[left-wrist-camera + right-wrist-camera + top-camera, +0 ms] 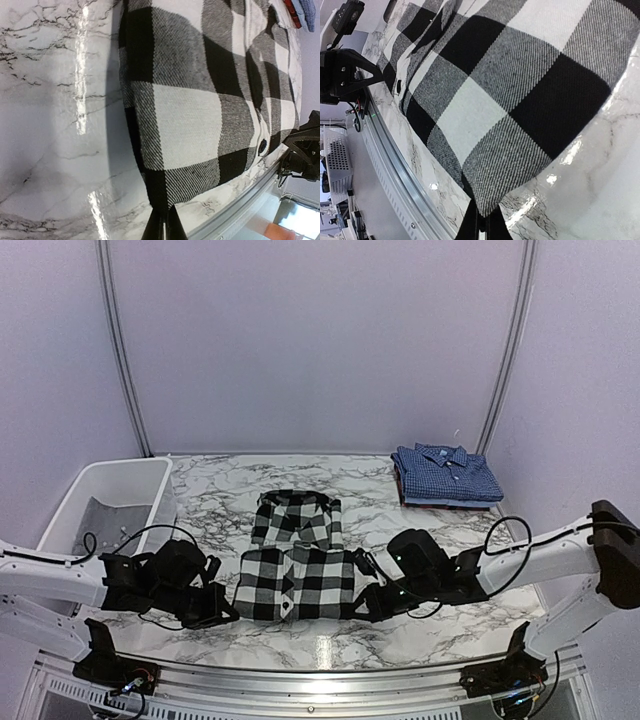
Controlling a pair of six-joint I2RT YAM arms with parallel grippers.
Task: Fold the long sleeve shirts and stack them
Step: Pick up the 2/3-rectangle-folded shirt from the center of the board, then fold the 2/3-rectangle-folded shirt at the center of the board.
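The black-and-white check shirt [295,565] lies partly folded in the middle of the marble table, collar end away from me. My left gripper [228,618] is shut on its near left corner, and my right gripper [362,612] is shut on its near right corner. In the left wrist view the closed left gripper [164,226] pinches a dark corner of the shirt [200,100]. In the right wrist view the right gripper [482,229] pinches a grey-striped corner of the shirt [510,90]. The blue fine-checked shirt [447,472] sits folded at the back right.
A white plastic bin [80,495] stands at the table's left. A metal rail [320,685] runs along the near table edge, just to the near side of both grippers. Both arms lie low on the table on either side of the shirt. The blue shirt rests on other folded cloth.
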